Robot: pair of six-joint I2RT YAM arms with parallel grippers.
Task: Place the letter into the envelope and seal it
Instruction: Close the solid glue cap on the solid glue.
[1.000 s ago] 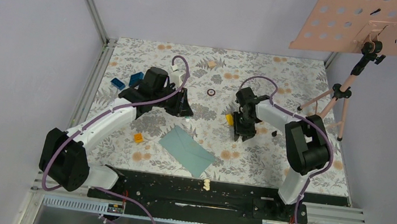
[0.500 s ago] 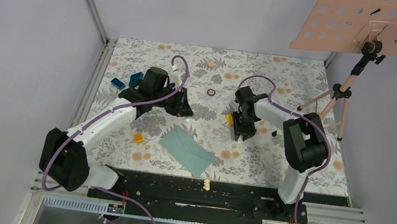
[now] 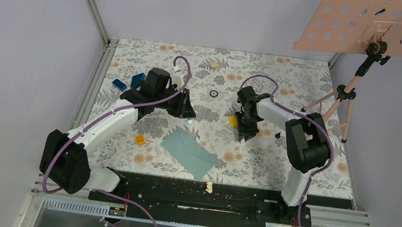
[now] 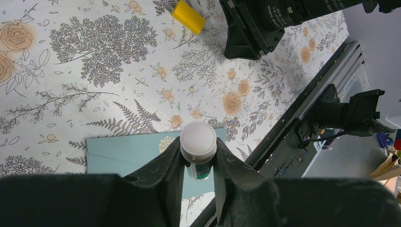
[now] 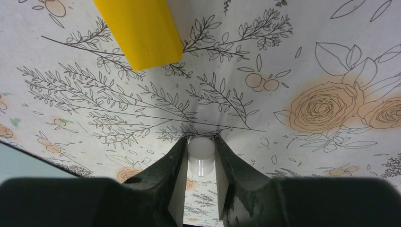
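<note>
Now step: sealing the envelope [image 4: 127, 152].
Left claw [image 4: 198, 158]: grips glue stick [image 4: 198, 138].
Right claw [image 5: 200, 163]: pinches white cylinder [image 5: 200, 147].
Next: probably glue onto flap.

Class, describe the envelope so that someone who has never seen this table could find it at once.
On the flower-patterned table, look by the middle of the near edge. The envelope lies flat, at a slant. It is the only teal-grey sheet; its neighbours are a small orange block and a yellow block.
</note>
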